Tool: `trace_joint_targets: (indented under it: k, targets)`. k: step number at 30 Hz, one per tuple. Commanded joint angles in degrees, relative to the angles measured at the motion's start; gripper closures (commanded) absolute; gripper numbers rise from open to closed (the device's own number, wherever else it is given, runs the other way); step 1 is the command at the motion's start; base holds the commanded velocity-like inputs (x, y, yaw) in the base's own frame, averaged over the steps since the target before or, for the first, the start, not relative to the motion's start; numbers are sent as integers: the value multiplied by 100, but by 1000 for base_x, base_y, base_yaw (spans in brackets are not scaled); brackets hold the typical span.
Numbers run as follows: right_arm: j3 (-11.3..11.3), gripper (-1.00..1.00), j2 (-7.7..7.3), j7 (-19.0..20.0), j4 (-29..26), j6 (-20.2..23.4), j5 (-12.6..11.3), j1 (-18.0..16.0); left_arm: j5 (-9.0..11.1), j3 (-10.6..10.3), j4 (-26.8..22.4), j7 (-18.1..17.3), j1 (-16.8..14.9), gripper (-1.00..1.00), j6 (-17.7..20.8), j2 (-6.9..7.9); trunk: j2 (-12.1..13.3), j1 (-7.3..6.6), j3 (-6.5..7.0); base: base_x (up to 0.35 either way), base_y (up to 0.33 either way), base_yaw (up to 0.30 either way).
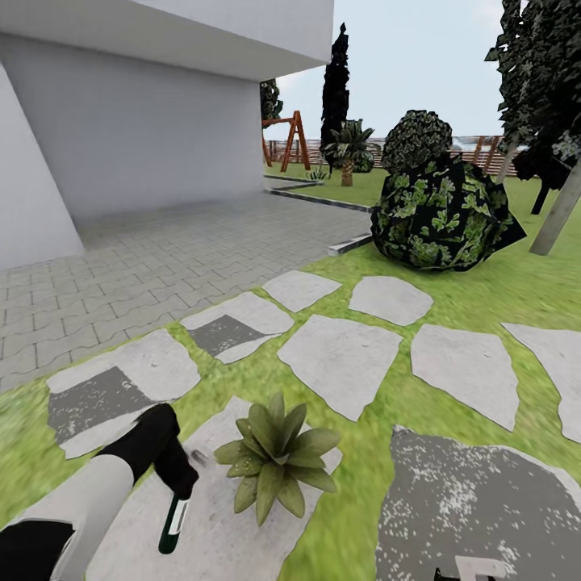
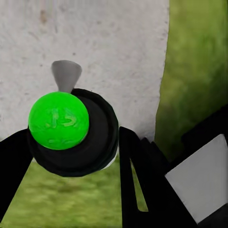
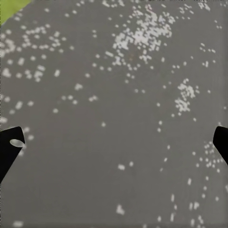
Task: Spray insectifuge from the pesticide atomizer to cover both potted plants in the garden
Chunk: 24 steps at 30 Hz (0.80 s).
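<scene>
At seven o'clock in the head view, the left end effector (image 1: 173,476) is clamping the atomizer (image 1: 173,523), which is hanging bottom-down over a pale stepping stone (image 1: 202,541). Just beside it, toward three o'clock, one potted plant (image 1: 276,457) is sitting on the same stone, leaves showing no clear speckling. Holding the bottle this close is presumably letting the nozzle bear on the rosette. From the left wrist view, the atomizer's green end (image 2: 59,120) is lying between the dark fingers (image 2: 135,180), confirming the grip. At five o'clock, a darker stone (image 1: 476,500) is carrying whitish specks (image 3: 142,33); the right end effector (image 3: 114,142) is hovering over it, fingertips spread wide apart and holding nothing, probably parked clear of the spraying arm.
</scene>
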Motion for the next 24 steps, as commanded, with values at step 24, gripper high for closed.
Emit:
trace_joint_targets:
  k: [24]
  targets:
    - [-51, -100, -1, -20, -14, -25, 56, -3, -771, -43, 37, -27, -90, 100, 30, 53, -2, -1, -5, 11, 146, -115]
